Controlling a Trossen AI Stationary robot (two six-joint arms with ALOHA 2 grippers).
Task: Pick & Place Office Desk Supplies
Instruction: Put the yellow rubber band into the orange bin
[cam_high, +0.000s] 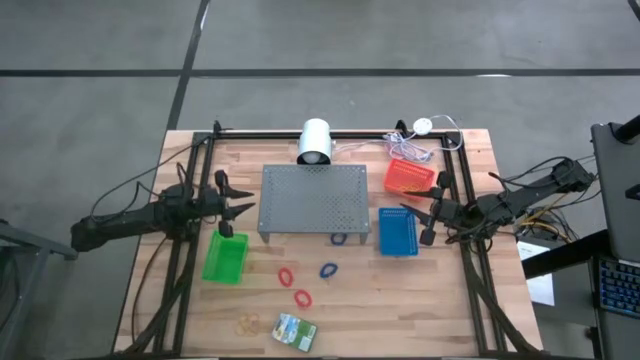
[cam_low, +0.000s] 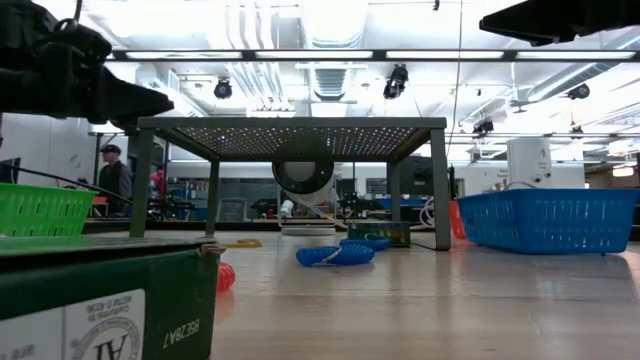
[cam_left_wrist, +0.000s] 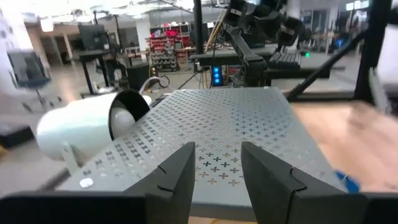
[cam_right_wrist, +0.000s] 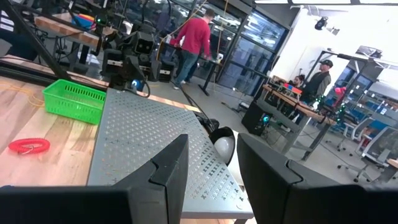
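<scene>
Two red loop bands (cam_high: 286, 275) (cam_high: 302, 297) and a blue one (cam_high: 328, 270) lie flat on the wood in front of the grey stand. Another blue band (cam_high: 339, 239) lies at the stand's near edge. Tan rubber bands (cam_high: 248, 323) and the green-and-yellow crayon box (cam_high: 295, 330) lie near the table's near edge. The box (cam_low: 100, 300) fills the low view's left foreground. My left gripper (cam_high: 238, 208) hovers open at the stand's left side, above the table. My right gripper (cam_high: 428, 210) hovers open at its right side, over the blue basket's far end.
The grey perforated stand (cam_high: 315, 200) sits mid-table between the grippers. A green basket (cam_high: 225, 257) stands on the left, a blue basket (cam_high: 398, 232) on the right and a red basket (cam_high: 410, 177) at far right. A white cylinder device (cam_high: 315, 142) and cables lie at the far edge. People stand in the room beyond.
</scene>
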